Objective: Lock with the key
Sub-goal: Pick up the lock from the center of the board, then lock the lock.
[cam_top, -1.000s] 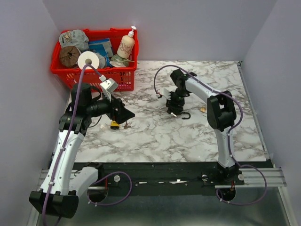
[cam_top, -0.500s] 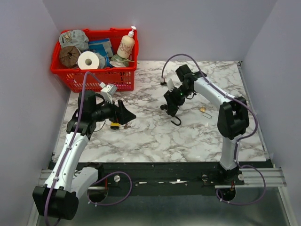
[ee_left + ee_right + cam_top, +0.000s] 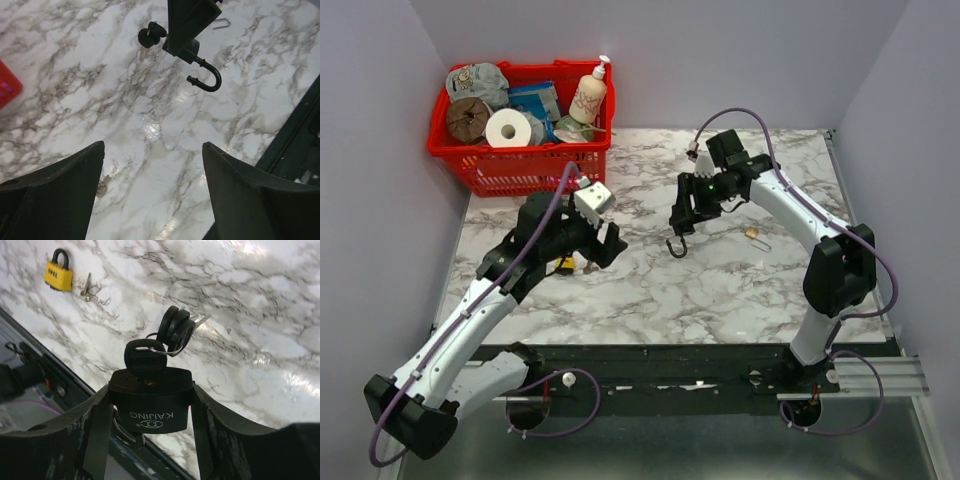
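Marble surface point(image 3: 720, 290) fills the floor of a grey-walled cell. Nearest the arm bases, toward 9 o'clock, lies a yellow lock point(image 3: 58, 274), shackle closed, with a silvery key point(image 3: 87, 290) just beside it. The left end effector point(image 3: 608, 243) hovers just past them, released, its fingers wide with nothing between. Near the centre, the right end effector point(image 3: 686, 215) is clenched on a black lock point(image 3: 150, 407), held clear of the surface. A black key point(image 3: 145, 356) sits in its keyhole, spare keys point(image 3: 176, 330) on the ring. Its shackle point(image 3: 207, 80) hangs open. At the far 11 o'clock corner stands a red basket point(image 3: 520, 170) holding a paper roll point(image 3: 507, 128) and a bottle point(image 3: 588, 97).
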